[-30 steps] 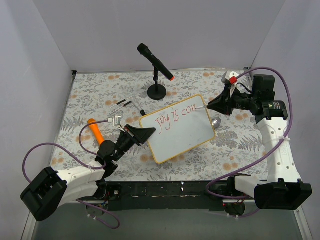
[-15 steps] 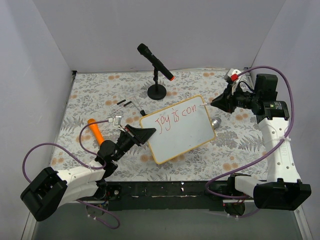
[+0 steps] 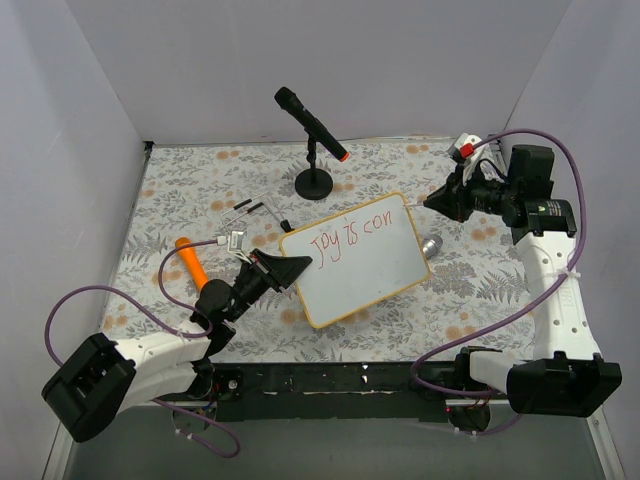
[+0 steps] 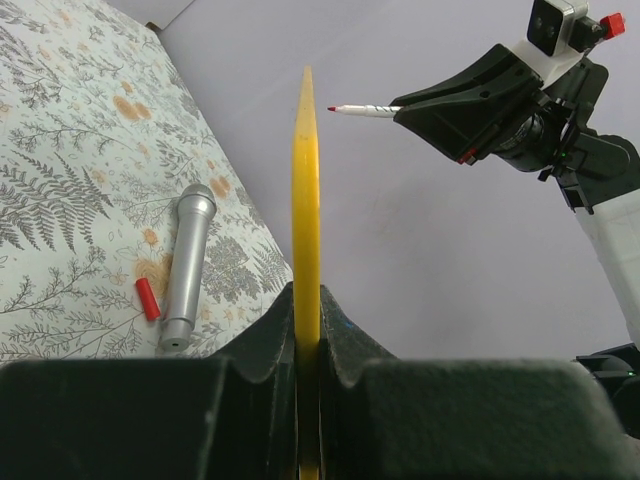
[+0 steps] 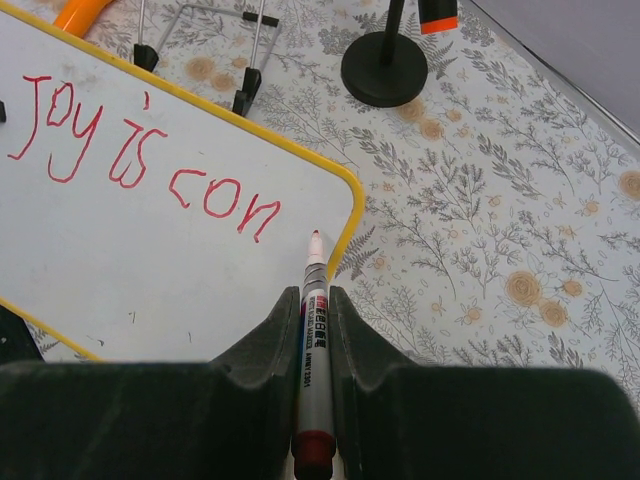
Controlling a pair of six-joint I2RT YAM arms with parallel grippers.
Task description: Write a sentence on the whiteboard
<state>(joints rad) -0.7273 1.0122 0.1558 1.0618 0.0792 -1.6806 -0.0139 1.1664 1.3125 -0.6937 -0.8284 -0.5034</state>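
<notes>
The whiteboard (image 3: 355, 258) is sitting near the middle of the desk (image 3: 180, 190), turned so that its long side is running from 8 o'clock to 2 o'clock. The left tool (image 3: 290, 268) is pinching the board's thin yellowish frame at the 9 o'clock end, jaws narrow and closed on the rim. The right tool (image 5: 315, 300) is standing off the board's 2 o'clock corner, clamped around the barrel of a red marker (image 5: 312, 330) whose tip is pointing toward 12 o'clock in the wrist view. The tip is hovering just past the last letters, and it seems to be clear of the surface.

The sentence (image 5: 140, 150) is reading "Joy is con" so far, slanting up toward the 2 o'clock corner, so the writing looks partly done.

The board is looking light, stiff and glossy, so it is likely to slide or pivot under a push. With the hold at one end only, pen pressure at the far end is probably levering against that pinch, so light strokes are suiting it best. The frame is the sensible place to grip, since fresh ink on the white face is likely to smear. The marker's smooth, slim barrel could twist; the mid-barrel grip looks firm. A silver microphone (image 4: 188, 262) is lying near the board's 3 o'clock edge.
</notes>
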